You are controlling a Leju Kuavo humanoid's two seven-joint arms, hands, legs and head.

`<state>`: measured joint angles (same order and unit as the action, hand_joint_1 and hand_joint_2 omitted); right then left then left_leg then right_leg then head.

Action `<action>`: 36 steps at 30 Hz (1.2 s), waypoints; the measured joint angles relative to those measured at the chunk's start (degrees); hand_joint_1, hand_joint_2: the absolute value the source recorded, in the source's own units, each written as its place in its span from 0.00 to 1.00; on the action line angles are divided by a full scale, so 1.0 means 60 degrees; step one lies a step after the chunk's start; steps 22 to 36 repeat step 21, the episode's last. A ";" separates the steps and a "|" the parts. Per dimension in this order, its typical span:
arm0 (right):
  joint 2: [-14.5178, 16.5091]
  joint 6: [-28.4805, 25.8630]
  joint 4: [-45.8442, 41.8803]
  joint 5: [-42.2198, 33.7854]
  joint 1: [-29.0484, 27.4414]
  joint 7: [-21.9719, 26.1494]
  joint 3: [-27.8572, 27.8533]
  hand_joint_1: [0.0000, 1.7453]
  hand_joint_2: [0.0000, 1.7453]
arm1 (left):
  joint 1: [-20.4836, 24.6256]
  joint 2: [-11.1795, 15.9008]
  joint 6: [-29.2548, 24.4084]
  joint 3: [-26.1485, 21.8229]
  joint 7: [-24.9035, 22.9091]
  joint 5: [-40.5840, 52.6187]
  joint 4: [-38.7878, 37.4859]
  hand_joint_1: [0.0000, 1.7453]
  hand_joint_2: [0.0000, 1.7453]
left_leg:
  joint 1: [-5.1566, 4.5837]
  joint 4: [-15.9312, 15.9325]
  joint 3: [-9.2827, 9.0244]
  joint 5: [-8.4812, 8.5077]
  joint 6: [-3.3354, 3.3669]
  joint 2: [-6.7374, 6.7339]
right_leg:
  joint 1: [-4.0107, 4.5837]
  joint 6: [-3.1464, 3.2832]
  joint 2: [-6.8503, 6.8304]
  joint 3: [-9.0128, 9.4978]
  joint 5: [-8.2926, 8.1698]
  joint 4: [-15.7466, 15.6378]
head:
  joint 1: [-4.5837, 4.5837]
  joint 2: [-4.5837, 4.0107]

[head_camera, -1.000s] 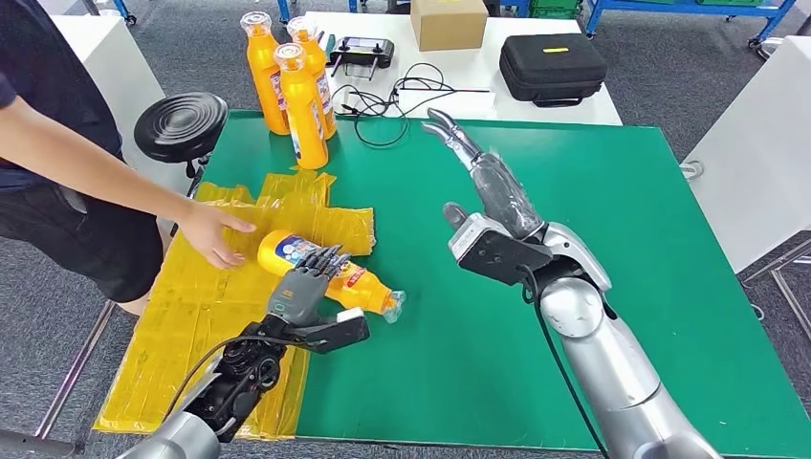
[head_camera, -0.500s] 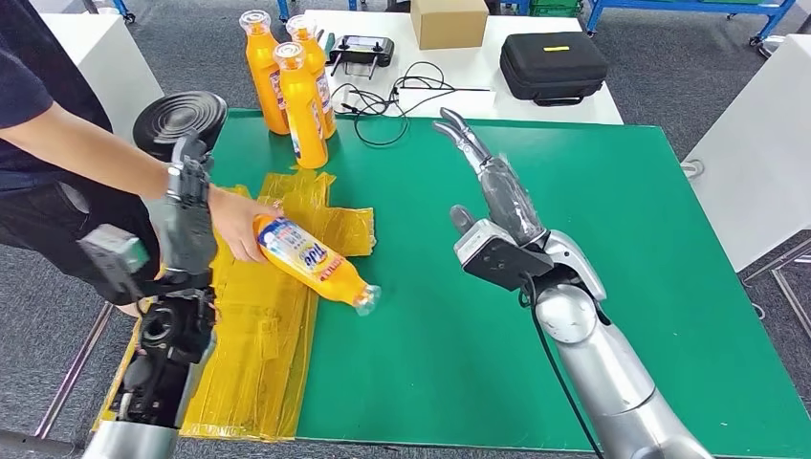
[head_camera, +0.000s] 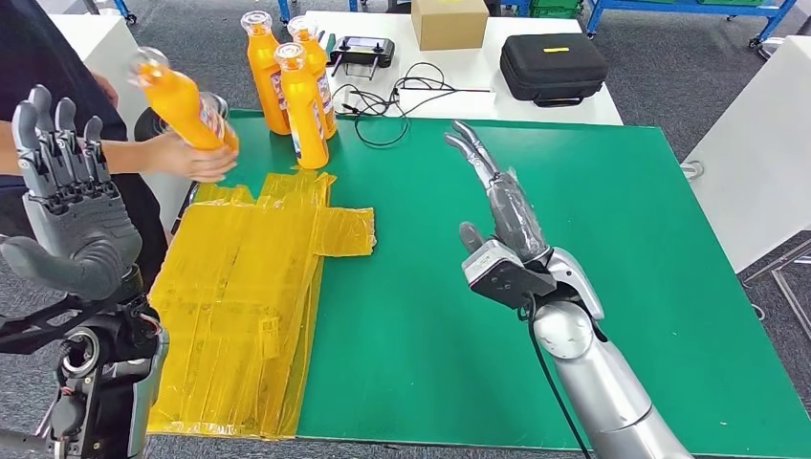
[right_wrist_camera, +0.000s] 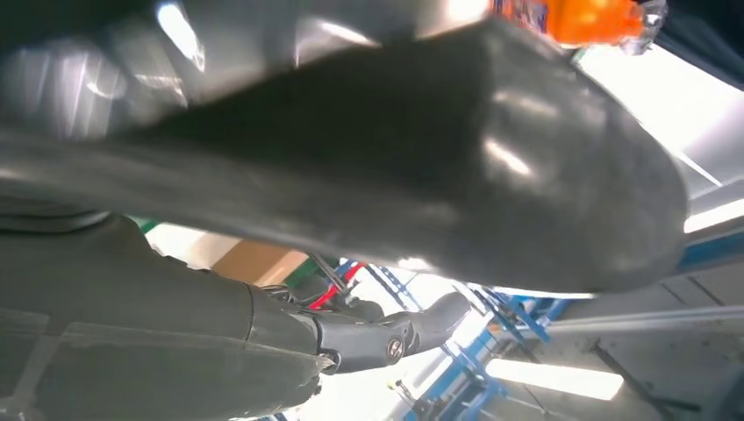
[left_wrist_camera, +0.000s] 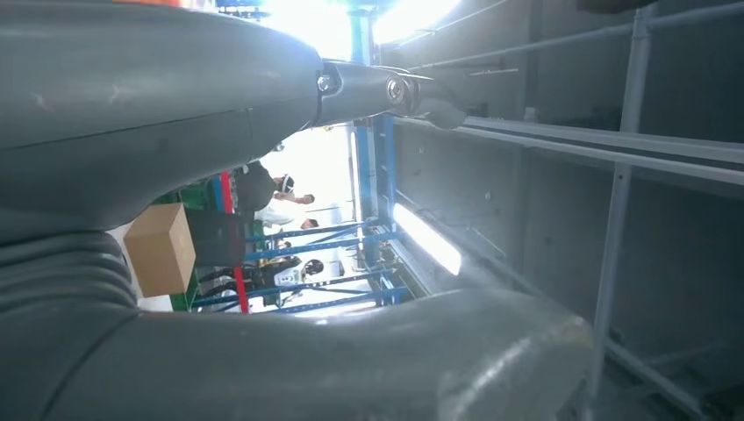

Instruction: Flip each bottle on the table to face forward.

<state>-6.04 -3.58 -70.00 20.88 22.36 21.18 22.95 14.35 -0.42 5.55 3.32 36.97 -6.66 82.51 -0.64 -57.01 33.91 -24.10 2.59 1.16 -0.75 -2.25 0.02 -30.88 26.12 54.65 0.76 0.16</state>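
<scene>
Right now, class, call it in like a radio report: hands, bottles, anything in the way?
Left hand raised, open, holding nothing. Right hand open above the green table. Person's hand holds one bottle aloft; three bottles upright at the far edge. Yellow sheet bare.

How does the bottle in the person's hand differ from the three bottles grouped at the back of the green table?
The held bottle is gripped by a person's hand and lifted off the table; the three bottles rest on the green table. The held bottle is tilted, cap up and leftward; the three bottles stand upright. All are orange with clear caps.
</scene>
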 joint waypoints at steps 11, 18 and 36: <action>0.0359 -0.0630 0.0006 -0.0483 0.0005 0.0381 -0.0011 0.00 0.00 | -0.0225 0.0171 0.0217 0.0005 -0.0444 -0.0026 0.0230 0.00 0.00 | 0.0000 0.0001 0.0000 -0.0001 -0.0001 0.0000 | 0.0000 0.0001 0.0000 -0.0001 0.0001 -0.0001 | -0.0002 0.0000; 0.0403 -0.0659 0.0006 -0.0497 0.0005 0.0394 -0.0011 0.00 0.00 | -0.0252 0.0202 0.0268 0.0005 -0.0461 -0.0026 0.0278 0.00 0.00 | 0.0000 0.0001 0.0000 0.0000 0.0000 0.0000 | -0.0001 0.0001 0.0000 0.0000 0.0001 0.0000 | -0.0001 -0.0001; 0.0422 -0.0755 0.0004 -0.0501 0.0005 0.0391 -0.0011 0.00 0.00 | -0.0257 0.0205 0.0310 0.0007 -0.0505 -0.0026 0.0308 0.00 0.00 | 0.0000 0.0001 0.0000 -0.0001 -0.0001 0.0000 | -0.0001 0.0001 0.0000 -0.0001 0.0001 0.0000 | -0.0003 -0.0001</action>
